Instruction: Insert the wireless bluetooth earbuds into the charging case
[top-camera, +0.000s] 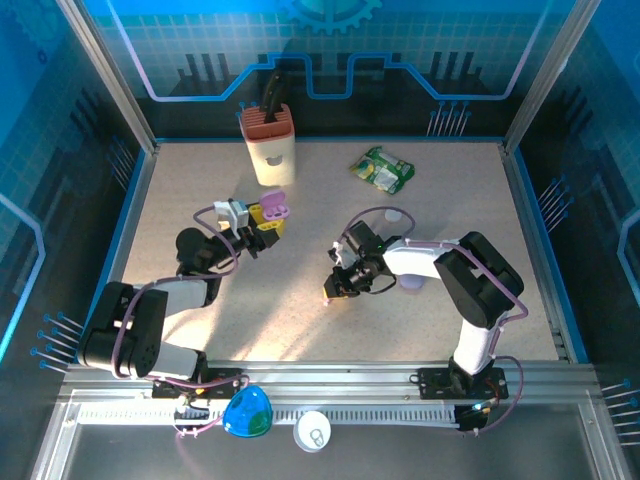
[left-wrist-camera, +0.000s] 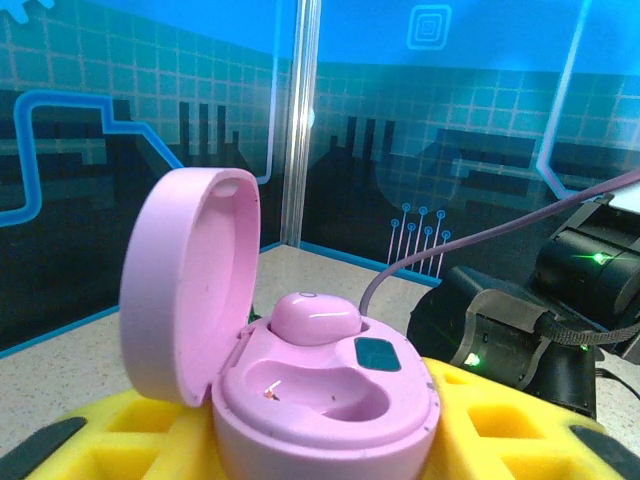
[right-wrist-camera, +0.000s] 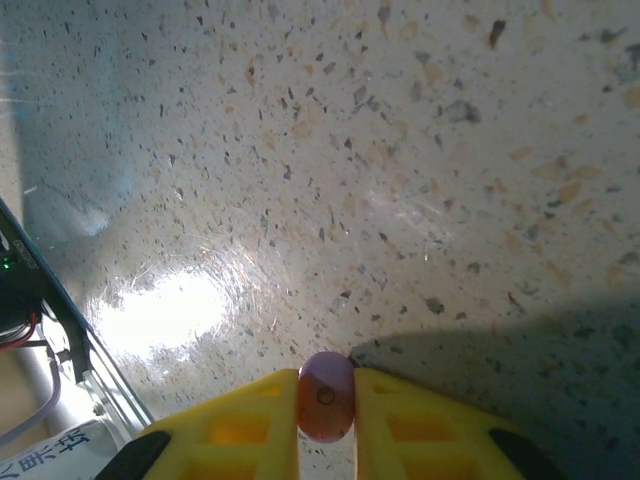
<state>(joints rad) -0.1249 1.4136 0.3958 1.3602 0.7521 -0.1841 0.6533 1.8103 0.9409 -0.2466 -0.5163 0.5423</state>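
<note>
Overhead first: my left gripper (top-camera: 265, 224) is clamped on the charging case (top-camera: 277, 206), and my right gripper (top-camera: 333, 287) hangs low over the desk (top-camera: 440, 220), well apart from it.

From the left wrist, the case sits between my yellow pads with its lid (left-wrist-camera: 185, 280) tipped up to the left. A seated earbud (left-wrist-camera: 312, 316) fills the far socket, and the near socket (left-wrist-camera: 320, 385) is empty.

From the right wrist, the second earbud (right-wrist-camera: 326, 397) is pinched at the very tips of the fingers, bare desk beyond. That thin hold worries me. The slick bean could twist or squirt out in transit, or arrive misaligned and jam on the socket's rim.
</note>
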